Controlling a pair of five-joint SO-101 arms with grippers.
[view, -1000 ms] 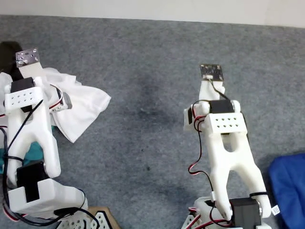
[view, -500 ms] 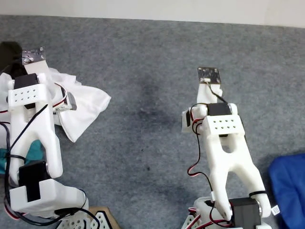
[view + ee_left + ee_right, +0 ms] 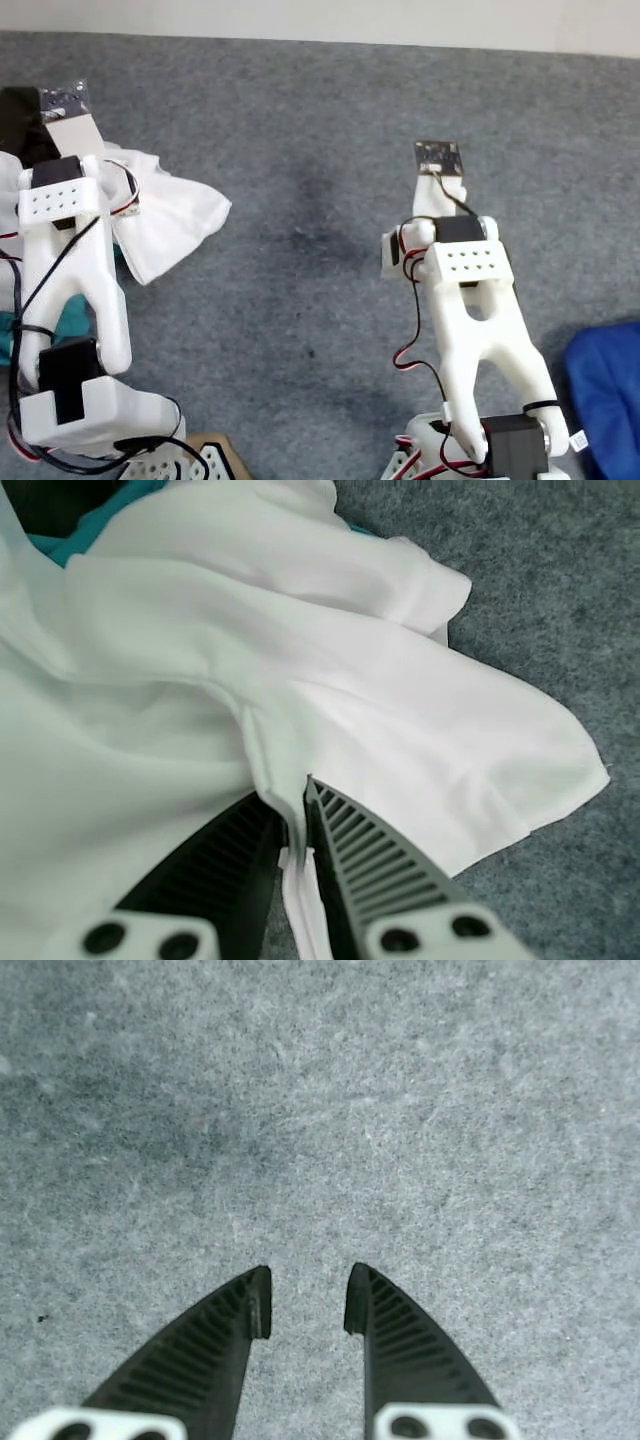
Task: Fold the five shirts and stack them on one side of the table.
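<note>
A white shirt (image 3: 170,220) lies crumpled at the table's left side, partly under the left arm. In the left wrist view my left gripper (image 3: 297,800) is shut on a fold of the white shirt (image 3: 300,680). A teal shirt (image 3: 95,520) peeks out beneath the white one, and teal cloth (image 3: 70,320) also shows beside the left arm's base. A blue shirt (image 3: 605,385) lies at the right edge. My right gripper (image 3: 305,1305) hangs open over bare grey carpet, holding nothing.
A grey carpet-like surface (image 3: 320,120) covers the table. A black garment (image 3: 20,115) sits at the far left edge. A brown board (image 3: 215,455) shows by the left arm's base. The right arm (image 3: 470,290) stands right of centre.
The left arm has shifted further back and left, dragging the white shirt's fold slightly with it. The right arm has hardly moved.
</note>
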